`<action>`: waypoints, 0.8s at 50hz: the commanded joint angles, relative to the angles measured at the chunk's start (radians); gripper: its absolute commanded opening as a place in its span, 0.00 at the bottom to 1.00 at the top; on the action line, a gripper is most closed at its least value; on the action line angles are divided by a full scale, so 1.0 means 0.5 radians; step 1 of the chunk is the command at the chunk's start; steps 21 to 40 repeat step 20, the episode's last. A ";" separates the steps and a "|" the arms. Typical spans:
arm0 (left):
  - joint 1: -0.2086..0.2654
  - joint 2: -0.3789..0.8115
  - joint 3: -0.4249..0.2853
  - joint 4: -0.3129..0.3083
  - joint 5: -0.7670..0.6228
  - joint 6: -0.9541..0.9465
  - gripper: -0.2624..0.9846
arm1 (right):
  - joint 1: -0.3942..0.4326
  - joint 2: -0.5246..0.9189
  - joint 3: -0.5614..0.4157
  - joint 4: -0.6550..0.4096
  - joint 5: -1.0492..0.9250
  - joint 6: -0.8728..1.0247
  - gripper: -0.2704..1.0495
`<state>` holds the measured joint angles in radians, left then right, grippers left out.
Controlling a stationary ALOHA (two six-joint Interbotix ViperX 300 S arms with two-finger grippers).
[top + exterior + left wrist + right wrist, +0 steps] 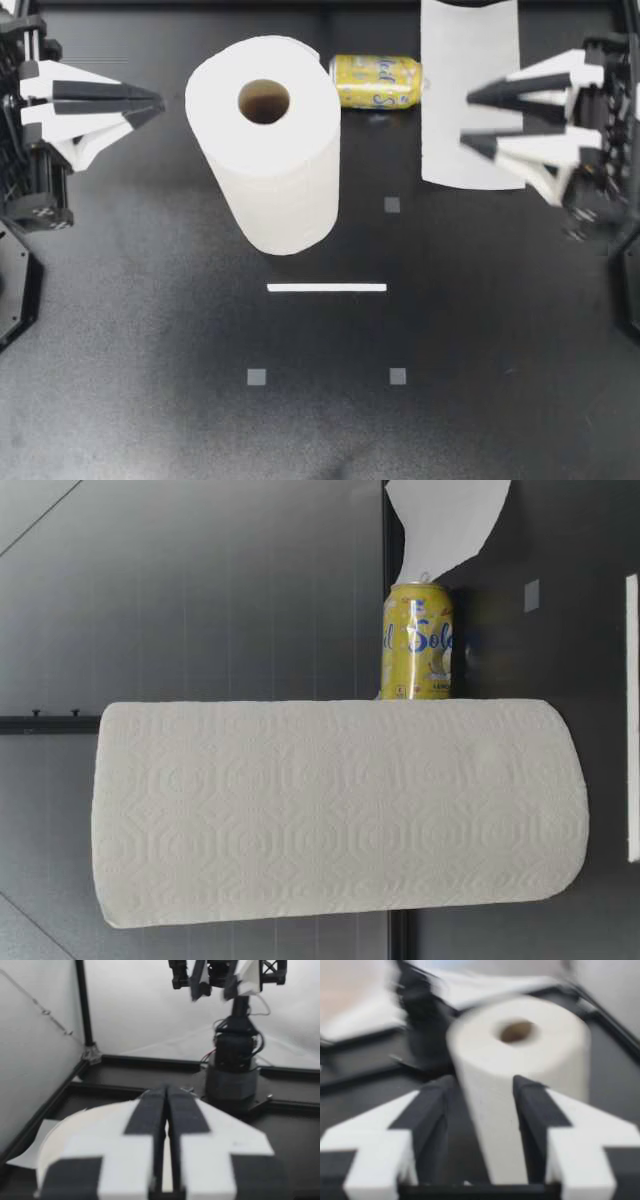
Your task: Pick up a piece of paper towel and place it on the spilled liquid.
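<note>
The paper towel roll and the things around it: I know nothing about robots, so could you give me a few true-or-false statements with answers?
1. The paper towel roll stands upright. True.
2. The yellow can stands upright beside it. False: the can lies on its side behind the roll.
3. The left end effector is shut and holds nothing. True.
4. The right end effector grips the loose paper towel sheet. False: it is open and grips nothing, with its fingertips over the sheet in the top view.
</note>
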<state>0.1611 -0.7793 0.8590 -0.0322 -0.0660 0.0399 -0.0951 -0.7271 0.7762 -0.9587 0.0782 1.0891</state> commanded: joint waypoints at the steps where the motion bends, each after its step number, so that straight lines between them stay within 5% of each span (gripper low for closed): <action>1: -0.025 0.021 -0.074 -0.006 0.003 -0.003 0.27 | 0.006 -0.021 -0.009 -0.003 -0.114 0.000 0.55; 12: -0.028 0.034 -0.074 -0.006 0.003 -0.046 0.27 | 0.006 -0.031 0.058 -0.003 -0.252 -0.006 0.46; 40: -0.028 0.034 -0.071 -0.006 -0.018 -0.040 0.27 | 0.006 -0.031 0.104 -0.003 -0.356 -0.006 0.46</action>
